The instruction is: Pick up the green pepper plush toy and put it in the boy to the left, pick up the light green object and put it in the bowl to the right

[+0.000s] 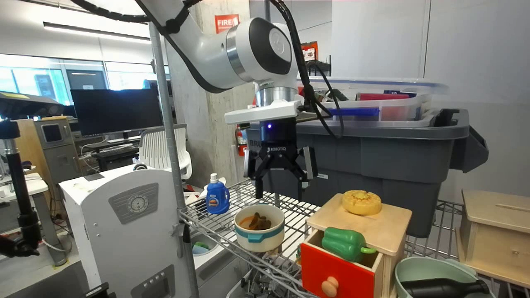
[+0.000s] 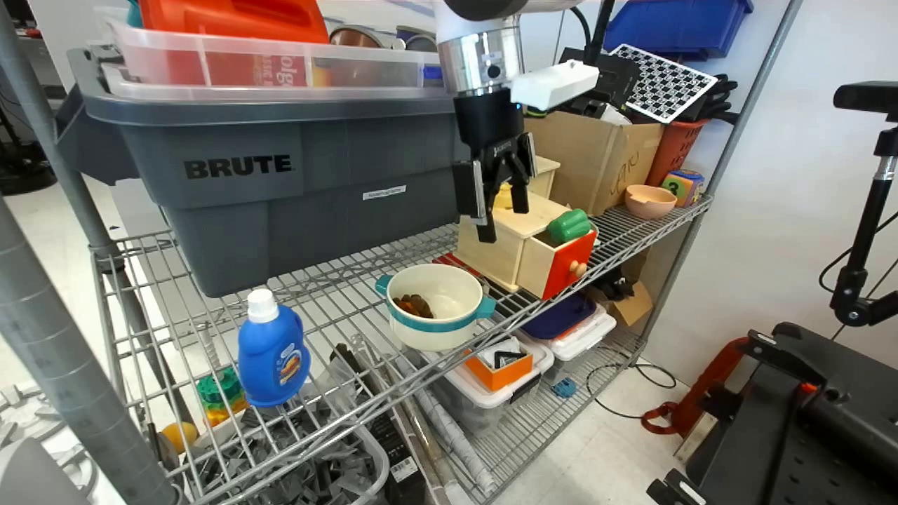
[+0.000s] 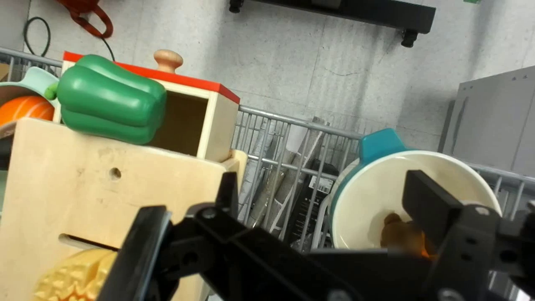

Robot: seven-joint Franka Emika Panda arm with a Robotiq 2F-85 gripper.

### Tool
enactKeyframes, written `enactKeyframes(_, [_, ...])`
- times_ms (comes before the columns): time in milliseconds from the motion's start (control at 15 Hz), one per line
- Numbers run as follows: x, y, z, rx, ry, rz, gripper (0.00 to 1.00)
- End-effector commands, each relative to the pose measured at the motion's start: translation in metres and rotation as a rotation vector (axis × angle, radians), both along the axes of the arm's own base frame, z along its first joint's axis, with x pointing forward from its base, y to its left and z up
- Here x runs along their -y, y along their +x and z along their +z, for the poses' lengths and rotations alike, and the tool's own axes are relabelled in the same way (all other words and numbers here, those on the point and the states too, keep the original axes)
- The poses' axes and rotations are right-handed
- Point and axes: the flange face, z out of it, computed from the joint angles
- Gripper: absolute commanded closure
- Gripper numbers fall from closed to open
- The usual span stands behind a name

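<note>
Blue bottle upright on wire shelf; white pot nearby, brown object inside. End effector hangs higher, jaws spread wide. Green pepper lies in open drawer. Right, in an exterior view: grey-green bowl, black bottle inside.

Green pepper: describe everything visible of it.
The green pepper is smooth, glossy and lobed, with a short, lighter green stem; it seems hard plastic or painted wood. It lies on its side across the opening of the red-fronted drawer, stem toward the grey-green bowl, body standing above the drawer's rim. What bears it underneath is hidden; the gripper does not touch it.
</note>
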Motion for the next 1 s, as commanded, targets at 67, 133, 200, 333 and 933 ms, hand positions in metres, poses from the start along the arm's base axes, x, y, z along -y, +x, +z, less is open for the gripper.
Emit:
enactKeyframes(67, [-0.005, 0.002, -0.001, -0.015, -0.056, 0.069, 0.00])
enactKeyframes(133, [-0.007, 0.004, -0.002, -0.005, -0.062, 0.088, 0.00])
enactKeyframes(200, [-0.009, 0.005, -0.003, 0.002, -0.069, 0.105, 0.00])
enactKeyframes(333, [-0.015, 0.007, -0.005, 0.017, -0.076, 0.146, 0.00])
enactKeyframes(933, [-0.041, 0.010, -0.024, -0.010, 0.060, 0.216, 0.00])
